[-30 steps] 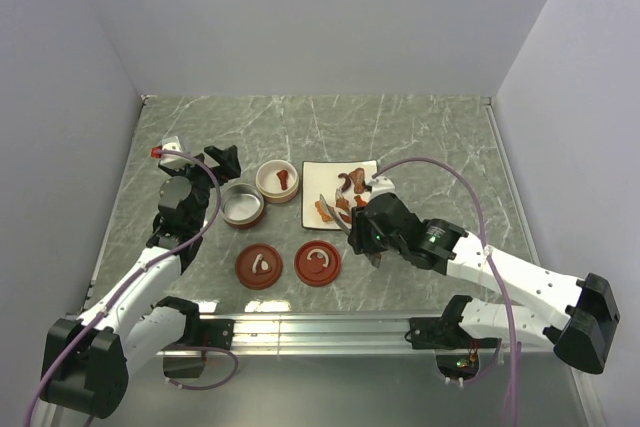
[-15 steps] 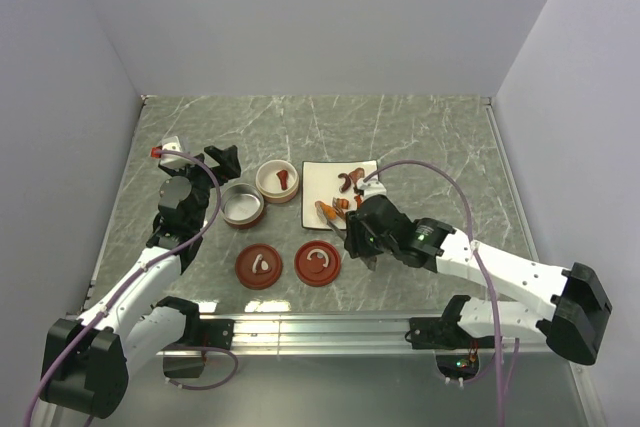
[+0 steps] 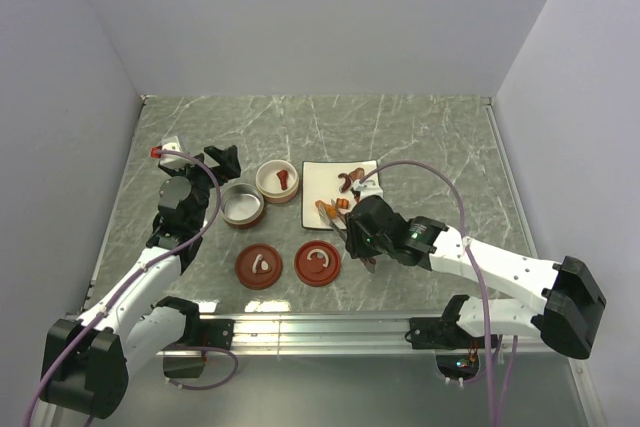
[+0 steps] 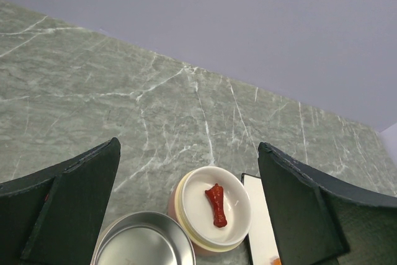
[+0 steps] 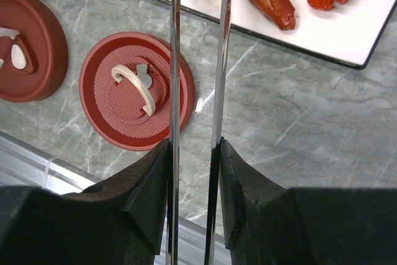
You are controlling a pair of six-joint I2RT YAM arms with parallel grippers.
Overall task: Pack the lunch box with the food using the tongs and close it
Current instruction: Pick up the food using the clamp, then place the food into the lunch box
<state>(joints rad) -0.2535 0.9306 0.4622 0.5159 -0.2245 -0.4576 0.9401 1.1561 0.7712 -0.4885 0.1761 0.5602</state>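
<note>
Silver tongs (image 5: pixel 174 79) are clamped in the right gripper (image 5: pixel 193 150), tips at the near edge of the white plate (image 5: pixel 347 29), where most food (image 5: pixel 268 1) lies. Left of the plate, a cream bowl (image 4: pixel 193 198) holds one red-brown piece (image 4: pixel 216 204); a steel bowl (image 4: pixel 144 240) sits farther left. Beyond it the left gripper (image 4: pixel 189 147) gapes wide, holding nothing

one red food piece (image 4: pixel 216 205) in cream bowl (image 4: pixel 214 217).
</note>
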